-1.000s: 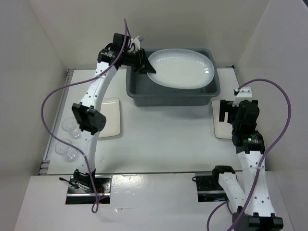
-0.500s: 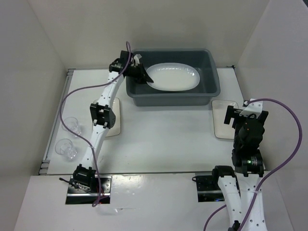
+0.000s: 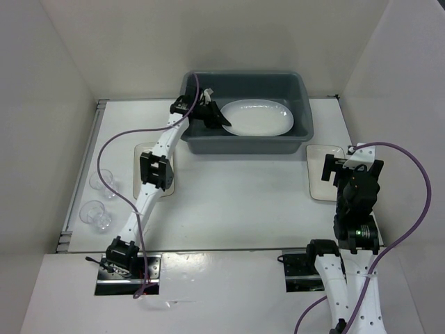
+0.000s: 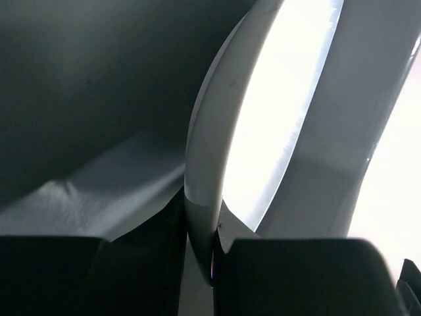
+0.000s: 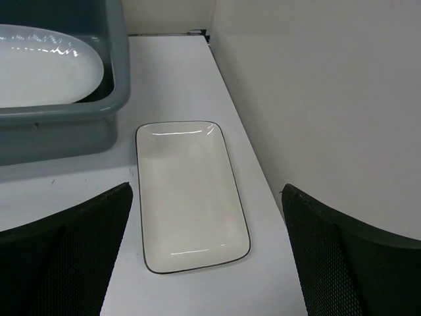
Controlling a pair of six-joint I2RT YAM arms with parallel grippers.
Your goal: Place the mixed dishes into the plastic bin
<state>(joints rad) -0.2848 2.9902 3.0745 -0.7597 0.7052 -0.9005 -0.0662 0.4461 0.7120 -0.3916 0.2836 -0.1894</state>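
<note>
The large white oval platter [image 3: 259, 117] lies inside the dark grey plastic bin [image 3: 306, 97]. My left gripper [image 3: 221, 120] reaches over the bin's left wall, shut on the platter's left rim. In the left wrist view the rim [image 4: 217, 131] sits pinched between both fingers of the gripper [image 4: 200, 257], against the bin's inner wall [image 4: 85, 79]. My right gripper [image 3: 338, 169] hangs open above a cream rounded-rectangle plate [image 5: 187, 191] at the table's right edge, its gripper [image 5: 207, 250] holding nothing.
Another cream plate [image 3: 142, 154] lies at the left, partly under the left arm. Two clear glass cups [image 3: 102, 182] [image 3: 94, 213] stand near the left edge. White walls enclose the table on both sides and behind.
The left arm has brought the platter down from above the bin's rim into the bin. The right arm drew back slightly, staying open over its plate.
</note>
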